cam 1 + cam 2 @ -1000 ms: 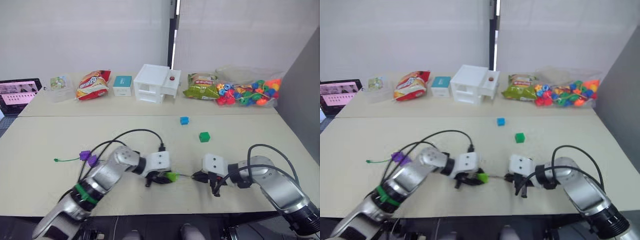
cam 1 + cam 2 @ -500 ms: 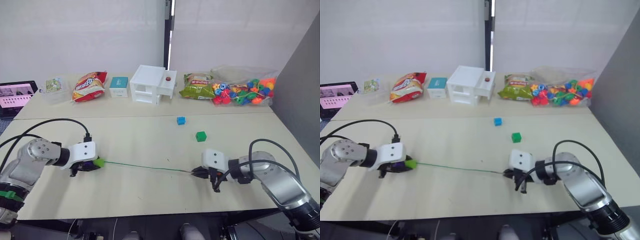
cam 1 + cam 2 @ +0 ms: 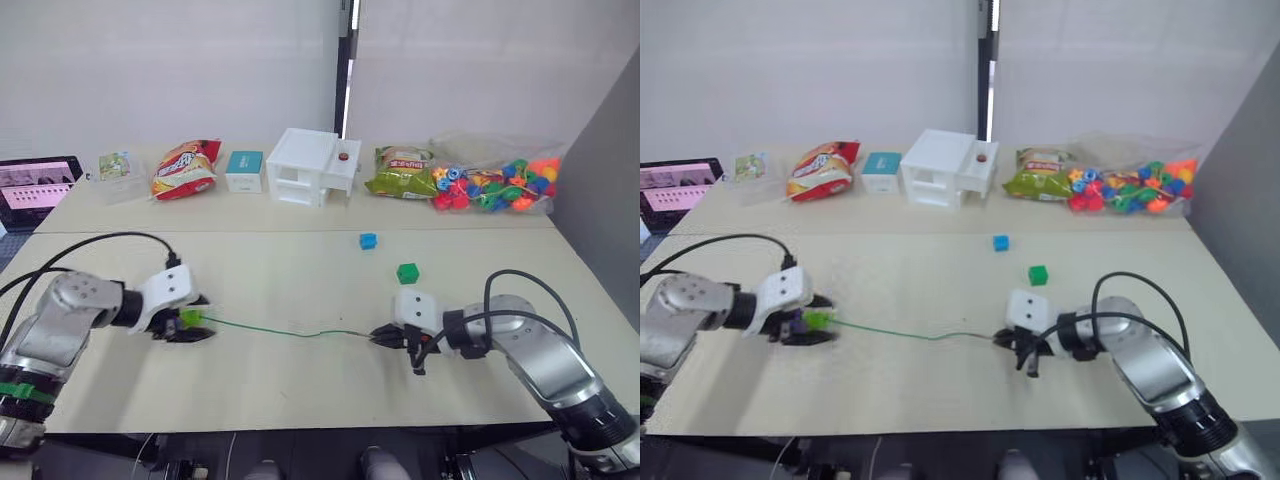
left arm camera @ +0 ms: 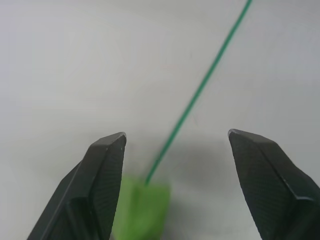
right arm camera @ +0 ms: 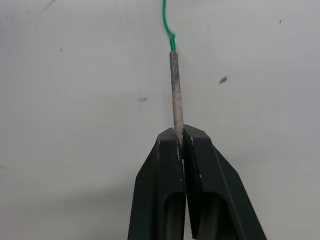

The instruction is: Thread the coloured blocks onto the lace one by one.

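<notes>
We see right gripper (image 5: 180,137) jaws clamped on lace (image 3: 290,331) tip | left gripper (image 4: 172,145) jaws apart around light green block (image 4: 141,210) on lace | blue block (image 3: 368,241), dark green block (image 3: 407,273) at 12 o'clock on desk (image 3: 300,270)

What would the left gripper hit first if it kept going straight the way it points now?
Probably the light green block, which sits on the lace between the open left gripper fingers. Past it, bare table, though depth is hard to judge.

Lt green block (image 3: 191,317) threaded on green lace (image 3: 290,331); blue (image 3: 368,241) & dk green (image 3: 407,273) blocks loose beyond.
</notes>
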Motion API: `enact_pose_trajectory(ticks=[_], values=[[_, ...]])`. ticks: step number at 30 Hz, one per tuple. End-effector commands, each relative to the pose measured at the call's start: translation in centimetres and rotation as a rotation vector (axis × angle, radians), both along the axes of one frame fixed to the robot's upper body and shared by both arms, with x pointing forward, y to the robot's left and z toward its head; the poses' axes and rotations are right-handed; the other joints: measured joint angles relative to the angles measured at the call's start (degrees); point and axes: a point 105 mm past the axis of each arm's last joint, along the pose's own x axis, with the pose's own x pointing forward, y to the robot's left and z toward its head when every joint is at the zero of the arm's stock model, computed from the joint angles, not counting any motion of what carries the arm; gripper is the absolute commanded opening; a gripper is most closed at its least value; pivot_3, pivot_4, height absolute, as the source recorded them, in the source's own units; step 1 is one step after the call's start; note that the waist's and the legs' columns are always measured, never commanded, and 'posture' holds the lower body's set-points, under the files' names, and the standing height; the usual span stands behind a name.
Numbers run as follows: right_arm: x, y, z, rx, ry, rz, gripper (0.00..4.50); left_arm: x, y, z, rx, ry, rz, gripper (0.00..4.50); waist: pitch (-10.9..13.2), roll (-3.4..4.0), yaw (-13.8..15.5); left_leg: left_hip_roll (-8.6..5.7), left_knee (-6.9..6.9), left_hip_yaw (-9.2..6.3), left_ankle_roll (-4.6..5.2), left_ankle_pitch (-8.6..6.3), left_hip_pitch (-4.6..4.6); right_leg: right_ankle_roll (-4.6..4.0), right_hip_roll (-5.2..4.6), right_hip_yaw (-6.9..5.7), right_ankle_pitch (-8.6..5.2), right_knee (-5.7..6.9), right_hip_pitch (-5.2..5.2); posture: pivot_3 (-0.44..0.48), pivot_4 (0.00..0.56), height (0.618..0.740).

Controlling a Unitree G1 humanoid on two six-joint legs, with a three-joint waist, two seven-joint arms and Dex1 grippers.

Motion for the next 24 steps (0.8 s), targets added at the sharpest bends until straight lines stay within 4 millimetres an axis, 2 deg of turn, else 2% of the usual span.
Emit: enact_pose_trajectory(ticks=[1, 4, 10, 15, 19, 24], values=[[-0.3, 1.6, -0.1, -0.016, 0.002, 0.026, 0.00, -1.7, -5.4, 2.2, -0.145, -0.006, -0.148, 3.30, 0.00, 0.00, 0.02, -0.01, 0.01, 0.00, 0.00, 0.00, -0.01, 0.00, -0.01, 0.00, 0.00, -0.01, 0.00, 0.000, 0.150, 0.740], [0.2, 2.7, -0.6, -0.035, 0.009, 0.008, 0.00, -2.1, -9.0, 0.9, -0.176, -0.008, -0.201, 3.30, 0.00, 0.00, -0.16, -0.02, -0.01, 0.02, 0.00, -0.01, -0.01, 0.00, -0.01, 0.02, 0.00, 0.00, -0.01, 0.000, 0.150, 0.740], [0.8, 4.2, -0.6, -0.049, -0.002, 0.003, 0.00, -1.6, -13.3, -1.7, -0.154, -0.042, -0.280, 3.30, 0.00, -0.02, -0.20, -0.01, 0.00, 0.01, -0.01, 0.01, 0.01, -0.02, 0.03, 0.03, 0.01, -0.01, -0.04, 0.000, 0.150, 0.740], [0.8, 4.9, -0.1, -0.041, -0.013, 0.017, 0.00, -1.5, -13.9, -3.5, -0.115, -0.034, -0.323, 3.30, 0.00, -0.01, -0.25, -0.04, -0.01, 0.01, -0.01, 0.00, 0.01, -0.02, 0.00, 0.03, 0.01, -0.06, -0.04, 0.000, 0.150, 0.740], [0.7, 5.0, 0.2, -0.035, -0.016, 0.022, 0.00, -1.3, -14.2, -3.9, -0.117, -0.027, -0.334, 3.30, 0.00, -0.01, -0.19, -0.04, -0.01, 0.01, -0.01, 0.00, 0.00, -0.01, 0.00, 0.03, 0.01, -0.07, -0.03, 0.000, 0.150, 0.740], [0.5, 5.0, 0.4, -0.027, -0.015, 0.028, 0.00, -1.1, -13.9, -4.2, -0.114, -0.023, -0.330, 1.73, 0.00, -0.01, -0.19, -0.04, -0.01, 0.00, -0.01, 0.00, -0.01, -0.01, -0.01, 0.02, 0.01, -0.09, -0.03, 0.000, 0.150, 0.740]])
